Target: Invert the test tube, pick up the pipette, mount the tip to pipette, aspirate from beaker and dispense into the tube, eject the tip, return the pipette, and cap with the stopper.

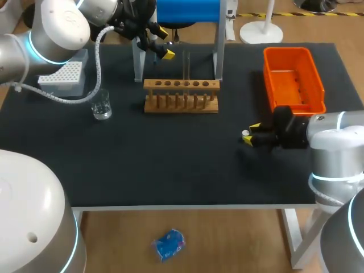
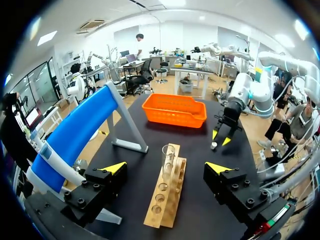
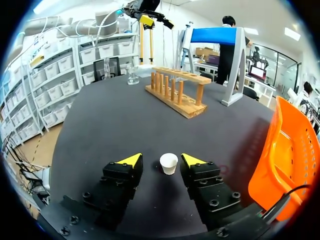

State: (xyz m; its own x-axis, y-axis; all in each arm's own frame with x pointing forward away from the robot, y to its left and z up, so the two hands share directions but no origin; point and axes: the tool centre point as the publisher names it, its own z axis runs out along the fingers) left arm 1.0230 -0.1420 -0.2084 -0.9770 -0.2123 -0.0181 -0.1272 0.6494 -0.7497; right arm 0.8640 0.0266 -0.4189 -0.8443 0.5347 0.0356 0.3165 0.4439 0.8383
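**Both jaws spread: stopper between the right pair, tube upright in the rack**

My right gripper (image 3: 162, 160) has its jaws spread. The white stopper (image 3: 169, 163) stands on the table (image 1: 170, 165) between them with a gap on either side, so nothing is pinched. My left gripper (image 2: 166, 168) is spread wide too and holds nothing.

In the head view, nearest me, the right gripper and the stopper sit right of centre, just beside the near end of the orange bin (image 1: 307, 103). Further back, left of centre, stands the glass beaker (image 1: 102, 106), and behind it at the upper left is the box of tips (image 1: 63, 77). At the centre the wooden rack (image 1: 181, 96) lies across the frame, with the tube (image 1: 186, 67) in one of its holes. My left gripper hangs in the upper part of the frame, just left of the tube's top. Farthest back, at top centre, the blue crossbar (image 1: 187, 10) lies across the pipette's stand (image 1: 218, 51).

The tube's long axis is vertical. In the left wrist view its rimmed mouth seems to point up, with the closed end down in the rack, so I judge the inverting done. The pipette is on its stand and the stopper is off the tube. I cannot tell whether the tube holds liquid, so I cannot tell whether the pipetting is done or ahead. With my right jaws around the stopper, capping looks like the step in hand. What is left of it is closing on the stopper and seating it in the tube's mouth.
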